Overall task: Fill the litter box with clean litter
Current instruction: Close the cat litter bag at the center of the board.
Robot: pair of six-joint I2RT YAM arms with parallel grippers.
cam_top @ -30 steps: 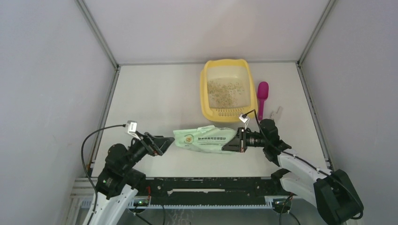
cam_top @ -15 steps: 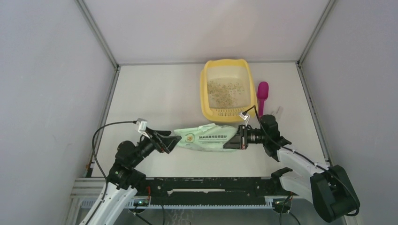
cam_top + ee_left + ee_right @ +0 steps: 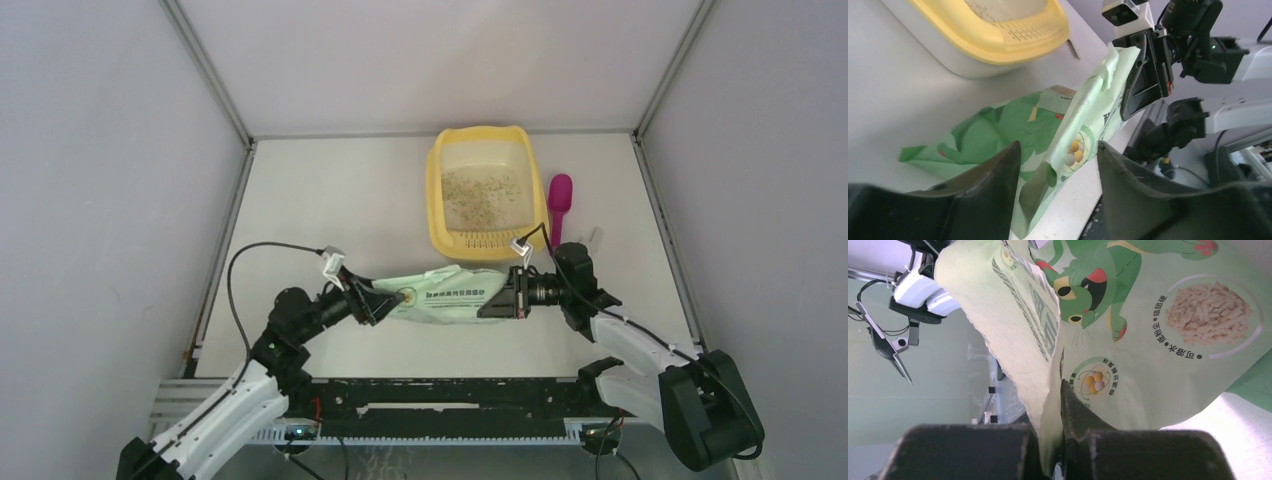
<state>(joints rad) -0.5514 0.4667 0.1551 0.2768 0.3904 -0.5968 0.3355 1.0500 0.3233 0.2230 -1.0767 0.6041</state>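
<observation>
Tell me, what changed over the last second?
The left gripper moved right to the green bag, its jaws now straddling the bag's end, open and not clamped. The right gripper stayed shut on the other end. The litter box, litter and magenta scoop did not move.

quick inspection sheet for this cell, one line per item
surface: white table top, no spill seen
job's things: yellow plastic rectangular litter box at the far side, holding a thin patchy layer of beige granular clean litter; light green printed litter bag held up off the table in front of the box
clutter: magenta plastic scoop beside the box's right wall; small pale item by the scoop, too small to identify
end effectors: left end effector open, fingers either side of the bag's left end; right end effector shut on the bag's right end
cables: black cable looping above the left arm
surroundings: plain grey enclosure walls
</observation>
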